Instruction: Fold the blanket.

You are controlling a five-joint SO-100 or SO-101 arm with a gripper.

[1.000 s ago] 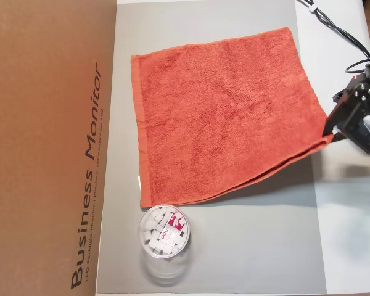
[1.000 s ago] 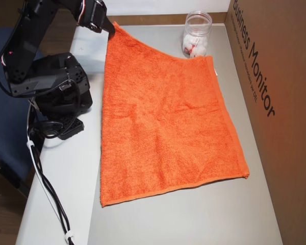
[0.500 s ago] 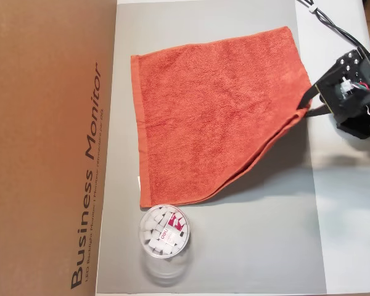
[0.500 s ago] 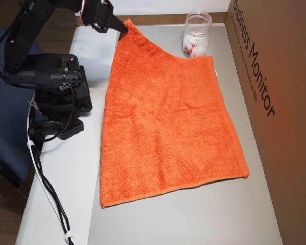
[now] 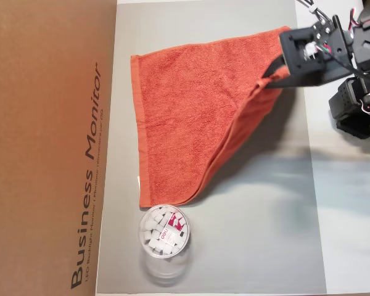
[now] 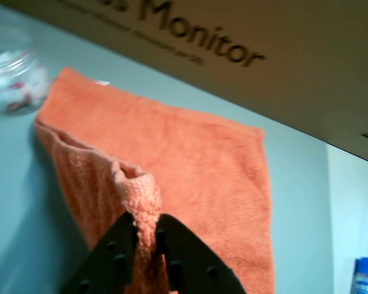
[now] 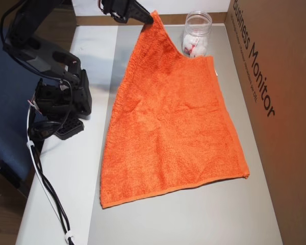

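The blanket point(image 5: 197, 111) is an orange-red terry towel on a grey mat point(image 5: 265, 234). Most of it lies flat, with one corner pulled up off the mat. My gripper point(image 5: 266, 77) is shut on that raised corner, at the upper right in an overhead view. In the wrist view the black fingers point(image 6: 119, 251) pinch a bunched fold of the blanket point(image 6: 202, 165) at the gripper point(image 6: 146, 231). In the other overhead view the gripper point(image 7: 152, 16) holds the corner high at the top, and the blanket point(image 7: 173, 122) hangs down from it onto the mat.
A clear plastic jar point(image 5: 164, 231) with white pieces inside stands close to the blanket's corner. A large cardboard box point(image 5: 49, 148) printed "Business Monitor" borders the mat. The arm's base point(image 7: 61, 102) and cables sit on the white table. A blue can point(image 6: 365, 275) shows in the wrist view.
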